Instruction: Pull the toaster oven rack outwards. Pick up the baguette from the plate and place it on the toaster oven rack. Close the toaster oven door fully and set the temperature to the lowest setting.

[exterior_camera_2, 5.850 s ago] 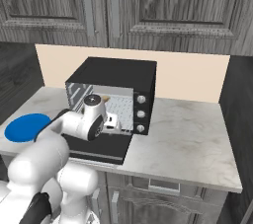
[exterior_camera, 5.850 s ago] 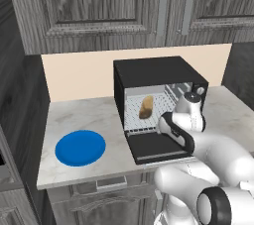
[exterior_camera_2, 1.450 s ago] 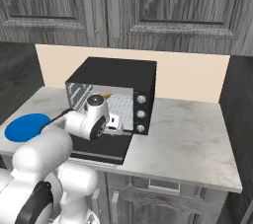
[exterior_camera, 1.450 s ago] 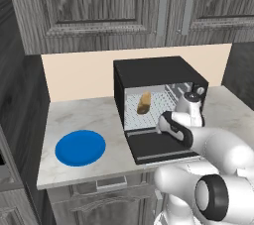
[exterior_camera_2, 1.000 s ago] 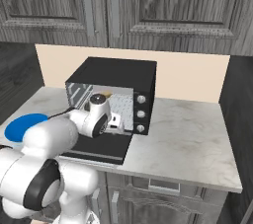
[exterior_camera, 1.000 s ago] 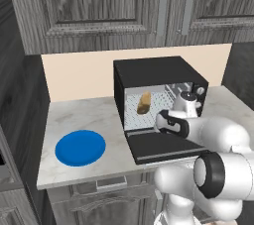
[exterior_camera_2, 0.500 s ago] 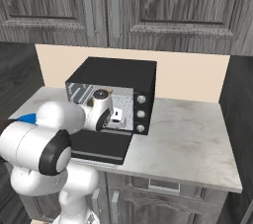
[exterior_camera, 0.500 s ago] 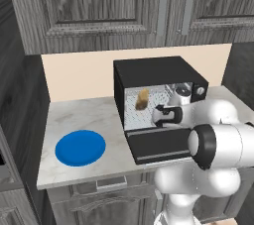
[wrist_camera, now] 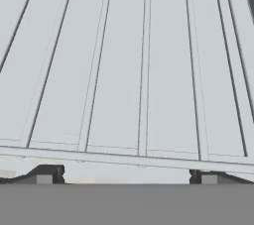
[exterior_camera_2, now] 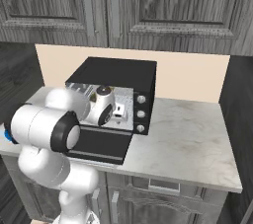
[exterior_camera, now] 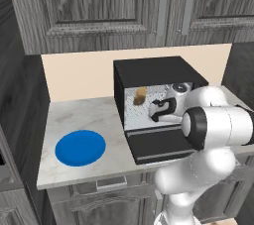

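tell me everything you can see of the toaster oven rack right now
The toaster oven rack is a flat grid of thin silver bars running in parallel, crossed by one front bar along its near edge. It looks like metal wire. In the hand view it lies close under the open gripper, whose two dark tips stand apart just short of the front bar; whether they touch it cannot be told. It sits inside the toaster oven, above the lowered toaster oven door.

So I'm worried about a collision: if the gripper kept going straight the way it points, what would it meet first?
Most likely the silver wire toaster oven rack, whose thin parallel bars lie right ahead of the open gripper; depth is unclear.
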Robot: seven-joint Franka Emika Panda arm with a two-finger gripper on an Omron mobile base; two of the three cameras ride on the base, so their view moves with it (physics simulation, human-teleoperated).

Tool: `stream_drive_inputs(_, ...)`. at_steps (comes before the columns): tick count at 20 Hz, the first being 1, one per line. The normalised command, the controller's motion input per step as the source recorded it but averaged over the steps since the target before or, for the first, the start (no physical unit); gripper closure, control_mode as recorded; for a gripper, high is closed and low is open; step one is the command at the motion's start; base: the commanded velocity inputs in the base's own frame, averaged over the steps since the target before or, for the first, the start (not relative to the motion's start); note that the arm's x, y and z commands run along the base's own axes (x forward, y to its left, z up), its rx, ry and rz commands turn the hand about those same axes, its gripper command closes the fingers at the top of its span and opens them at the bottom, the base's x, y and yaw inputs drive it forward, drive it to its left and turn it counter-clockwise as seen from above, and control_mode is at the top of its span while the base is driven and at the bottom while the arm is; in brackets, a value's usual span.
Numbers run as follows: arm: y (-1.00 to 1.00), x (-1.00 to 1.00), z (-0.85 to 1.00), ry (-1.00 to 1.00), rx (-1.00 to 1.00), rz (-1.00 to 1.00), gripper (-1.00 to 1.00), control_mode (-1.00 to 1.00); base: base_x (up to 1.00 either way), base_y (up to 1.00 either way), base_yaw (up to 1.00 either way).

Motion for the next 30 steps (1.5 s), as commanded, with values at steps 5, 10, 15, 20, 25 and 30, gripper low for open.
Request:
stream_drive_inputs(5,0.00,0.39,0.08,-0.05,0.00,0.00,-1.00,-1.00,0.00,0.00,0.00)
stream_drive_inputs(10,0.00,0.11,0.08,-0.01,0.00,0.00,-1.00,-1.00,0.00,0.00,0.00)
stream_drive_inputs(15,-0.01,-0.33,0.16,0.00,0.03,0.00,-1.00,-1.00,0.00,0.00,0.00)
stream_drive_inputs(20,-0.04,-0.63,0.58,-0.04,0.08,0.00,-1.00,-1.00,0.00,0.00,0.00)
stream_drive_inputs(25,-0.23,-0.46,0.57,0.00,0.07,0.00,-1.00,-1.00,0.00,0.00,0.00)
stream_drive_inputs(30,-0.47,-0.56,0.37,0.00,0.07,0.00,-1.00,-1.00,0.00,0.00,0.00)
